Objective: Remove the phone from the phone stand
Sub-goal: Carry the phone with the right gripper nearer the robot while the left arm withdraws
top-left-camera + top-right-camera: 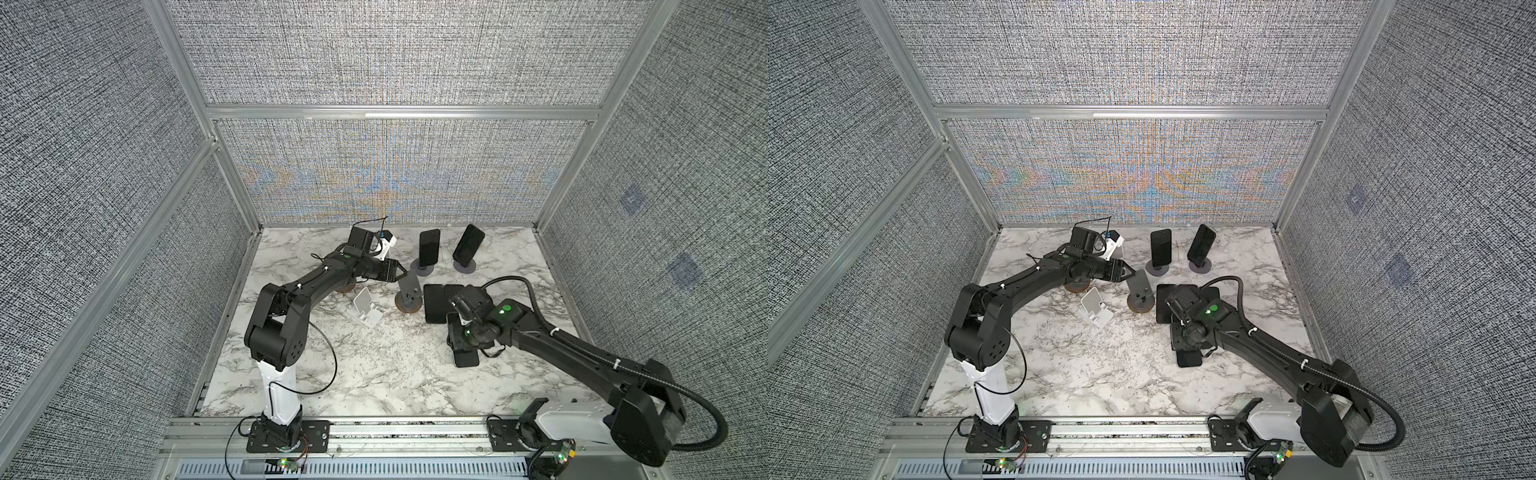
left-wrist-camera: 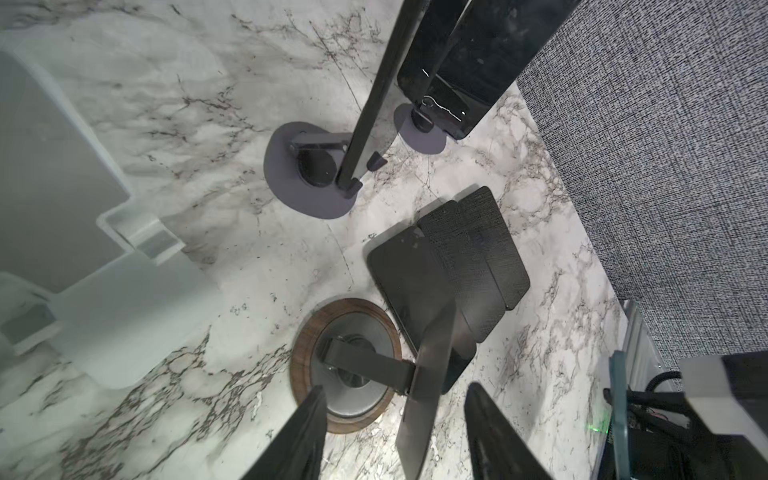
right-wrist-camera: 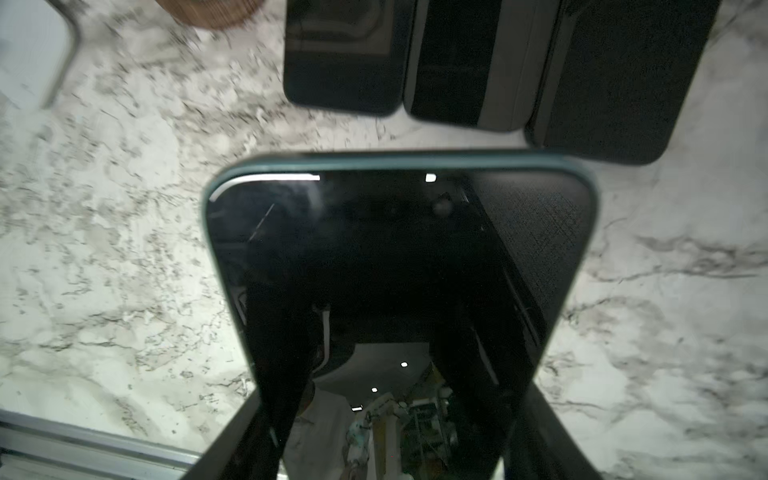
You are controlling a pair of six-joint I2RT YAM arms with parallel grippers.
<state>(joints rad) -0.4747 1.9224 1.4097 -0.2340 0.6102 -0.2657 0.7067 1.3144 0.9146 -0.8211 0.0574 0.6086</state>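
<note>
- Two phones are not yet off their stands in both top views: an upright phone and a leaning phone at the back; the left gripper hovers beside the empty stand, while the right gripper sits low near the flat phones, seemingly a drop-off pile
- Left wrist view: the fingers stand wide either side of the empty stand's plate, gripping nothing, aimed toward the upright phone edge-on beyond, probably the next pick
- Right wrist view: the fingers clamp a teal-edged phone by its long edges, low over the marble table, likely kept flat for laying beside the pile
</note>
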